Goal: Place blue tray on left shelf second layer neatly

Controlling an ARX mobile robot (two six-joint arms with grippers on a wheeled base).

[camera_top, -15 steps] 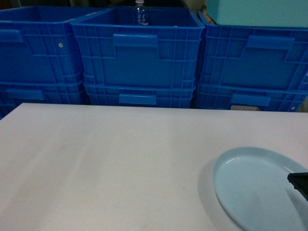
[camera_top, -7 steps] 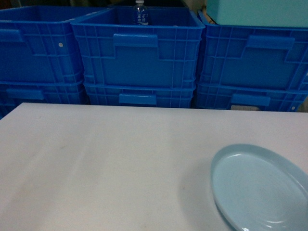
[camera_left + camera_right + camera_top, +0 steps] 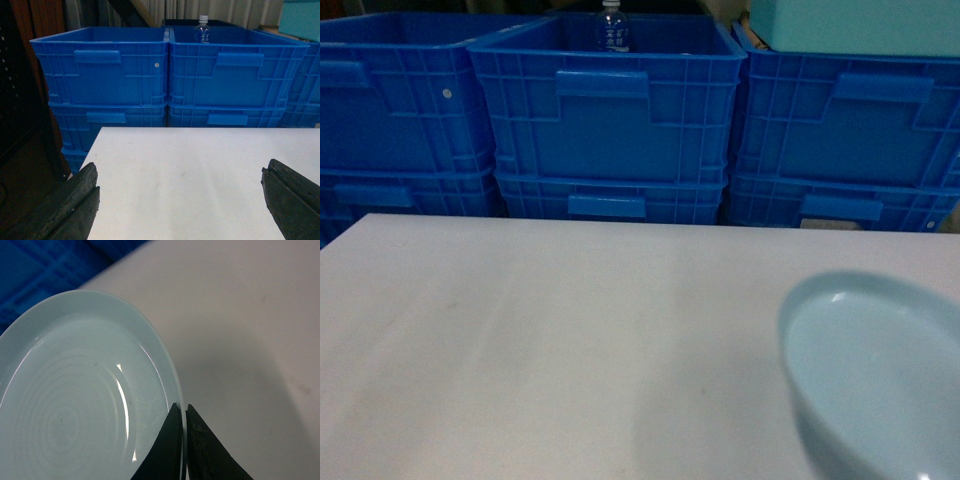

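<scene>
Blue tray (image 3: pixel 880 375): sitting at lower right of head view, tilting up off white table (image 3: pixel 550 340), casting a soft shadow on the surface beside it; pale, glossy, round, showing faint concentric rings inside in the right wrist view (image 3: pixel 85 405).

Right gripper (image 3: pixel 183 412): pinching the tray's near rim, dark fingers (image 3: pixel 170 450) pressing together on either side of the raised edge; table surface showing beyond and below the rim.

Left gripper (image 3: pixel 180 200): hanging over the table's left portion, holding nothing, fingers (image 3: pixel 75 205) standing wide apart at the two lower corners of its own view.

Dark-blue ribbed crates (image 3: pixel 610 110): stacking two high in a row behind the table's far edge, three stacks showing in head view.

Clear bottle (image 3: pixel 612 28): standing upright inside the upper middle crate, white cap on top, blue label around it.

Teal box (image 3: pixel 860 25): resting on the upper right crate, partly cropping out of view.

Shelf: partly appearing along the left edge of the left wrist view.
</scene>
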